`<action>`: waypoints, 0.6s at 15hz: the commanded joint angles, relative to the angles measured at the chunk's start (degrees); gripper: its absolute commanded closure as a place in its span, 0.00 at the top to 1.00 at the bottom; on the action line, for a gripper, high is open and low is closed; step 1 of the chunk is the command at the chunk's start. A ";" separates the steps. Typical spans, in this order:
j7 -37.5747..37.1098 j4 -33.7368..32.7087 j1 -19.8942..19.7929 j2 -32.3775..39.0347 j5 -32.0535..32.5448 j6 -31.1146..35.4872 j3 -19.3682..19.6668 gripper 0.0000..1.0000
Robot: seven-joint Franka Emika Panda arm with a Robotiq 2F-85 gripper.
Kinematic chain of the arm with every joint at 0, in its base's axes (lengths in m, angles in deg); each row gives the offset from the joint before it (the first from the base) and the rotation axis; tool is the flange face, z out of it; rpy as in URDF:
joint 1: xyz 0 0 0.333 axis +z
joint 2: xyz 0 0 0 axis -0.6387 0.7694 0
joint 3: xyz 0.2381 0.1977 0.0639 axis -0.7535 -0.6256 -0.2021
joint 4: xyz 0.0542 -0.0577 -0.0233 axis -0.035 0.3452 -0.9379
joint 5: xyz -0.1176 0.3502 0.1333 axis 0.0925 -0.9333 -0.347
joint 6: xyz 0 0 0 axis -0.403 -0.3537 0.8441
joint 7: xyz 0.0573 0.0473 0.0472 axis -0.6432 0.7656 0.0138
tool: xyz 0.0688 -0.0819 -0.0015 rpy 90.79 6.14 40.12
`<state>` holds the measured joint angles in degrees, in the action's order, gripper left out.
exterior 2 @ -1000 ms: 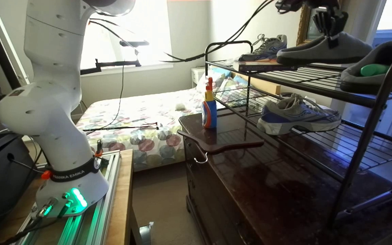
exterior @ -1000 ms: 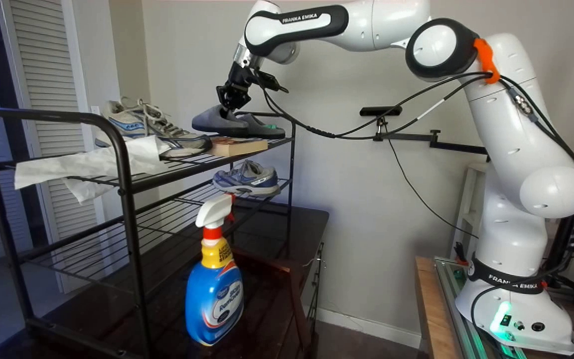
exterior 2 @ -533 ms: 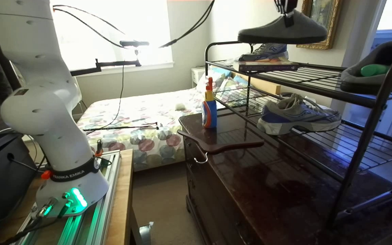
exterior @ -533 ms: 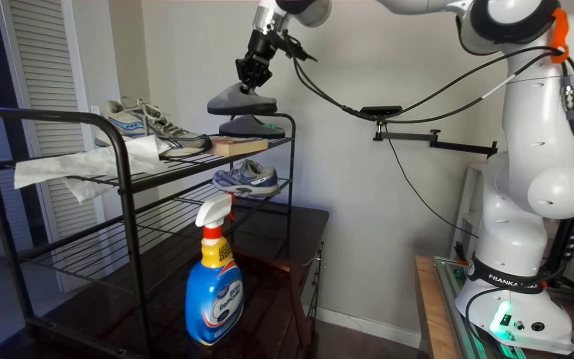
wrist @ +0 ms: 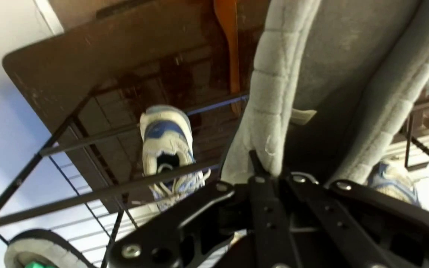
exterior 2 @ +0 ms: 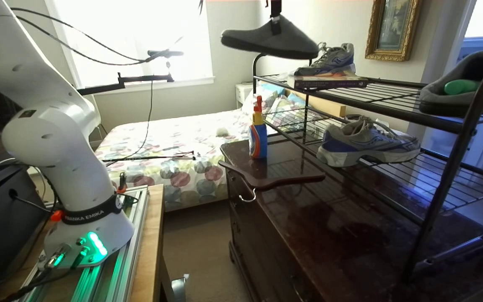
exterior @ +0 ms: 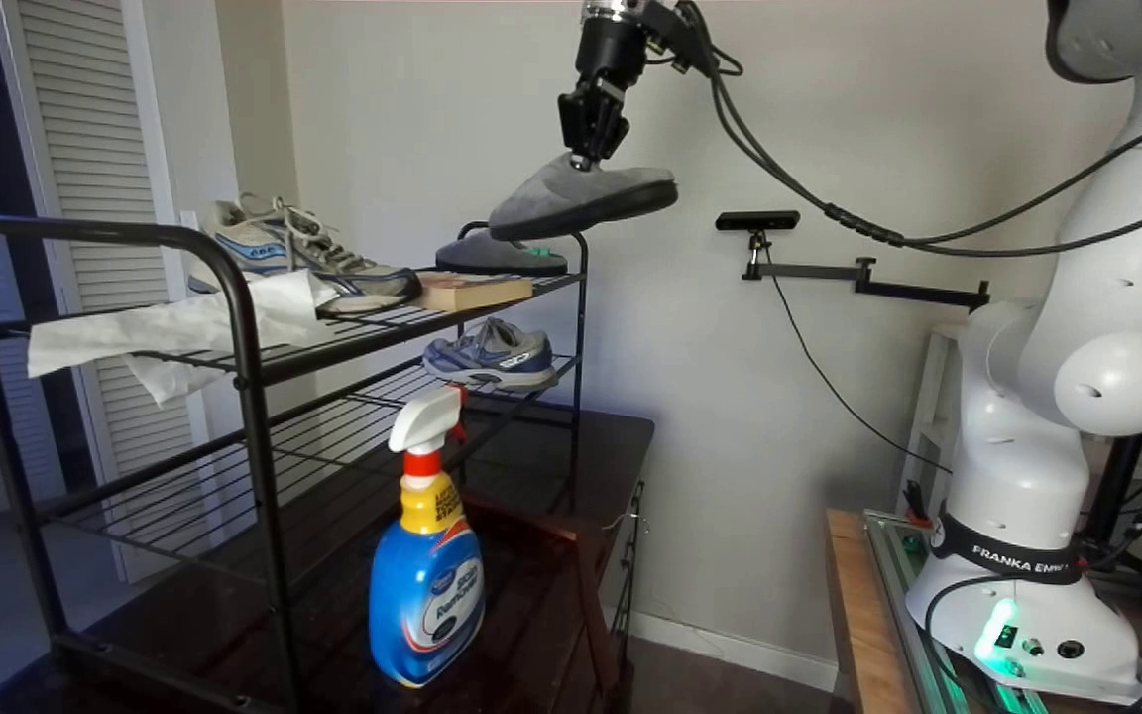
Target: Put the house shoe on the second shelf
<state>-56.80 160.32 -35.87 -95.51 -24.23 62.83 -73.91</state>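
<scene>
One flat, low, grey fabric house shoe (exterior: 586, 203) with a dark sole hangs tilted in my black gripper (exterior: 583, 159), which pinches the rim of its opening, in the air apart from the black tubular metal rack (exterior: 266, 496). The rack's second shelf (exterior 2: 455, 178) of thin black wire bears a grey-and-blue laced sneaker (exterior 2: 367, 144). Below it, the glossy dark-brown wooden counter (exterior 2: 333, 235) carries a blue plastic spray bottle (exterior: 427, 590) and a brown clothes hanger (exterior 2: 275, 181). Beyond, I see a bright window (exterior 2: 141, 27) and a dot-patterned bed (exterior 2: 170, 142).
</scene>
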 commanded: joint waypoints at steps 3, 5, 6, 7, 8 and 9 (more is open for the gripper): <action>0.85 17.77 -1.09 -17.25 -4.21 -12.33 -1.85 0.01; 1.90 24.27 -1.35 -21.89 -3.51 -10.45 -2.29 0.01; 2.54 26.77 -1.42 -23.33 -2.57 -8.23 -2.70 0.01; 3.38 28.90 -1.45 -24.10 -1.76 -4.28 -3.06 0.01; 3.94 30.92 -1.38 -24.84 -1.26 0.16 -3.49 0.01; 4.07 32.31 -1.24 -24.70 -1.75 5.04 -3.80 0.01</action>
<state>-54.81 186.22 -36.11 -116.84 -26.10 56.96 -76.16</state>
